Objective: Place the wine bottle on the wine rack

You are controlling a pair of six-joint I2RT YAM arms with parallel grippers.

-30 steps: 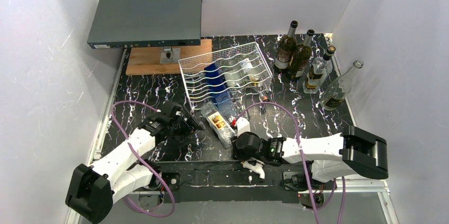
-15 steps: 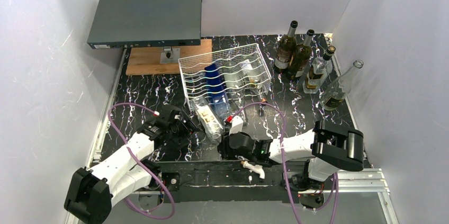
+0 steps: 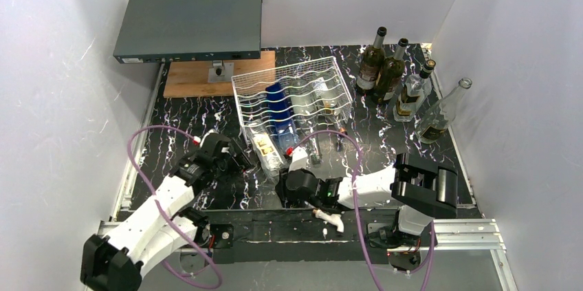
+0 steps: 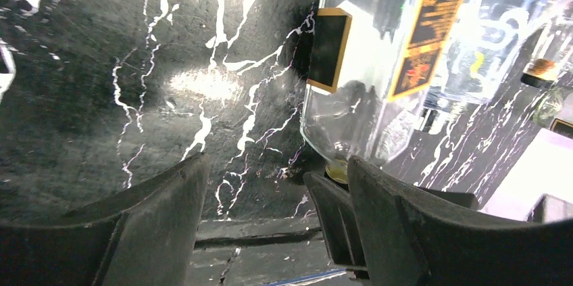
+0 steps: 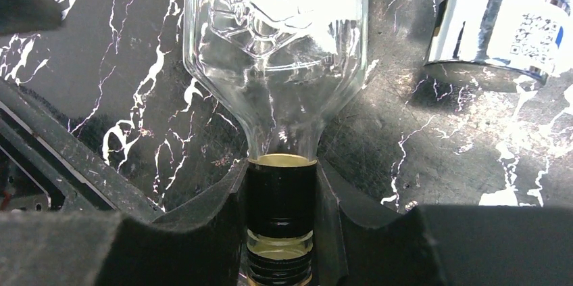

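While the right end effector (image 5: 280, 215) pinches the clear wine bottle (image 5: 276, 63) by its dark neck, the bottle lies sideways on the black marbled counter (image 3: 185, 122), base toward the front of the white wire rack (image 3: 302, 74). Meanwhile the left end effector (image 4: 267, 198) is spread wide just beside it, gripping nothing.

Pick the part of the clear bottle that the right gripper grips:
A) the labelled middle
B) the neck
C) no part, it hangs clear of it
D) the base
B: the right wrist view shows the right gripper closed on the bottle at its dark-banded neck.
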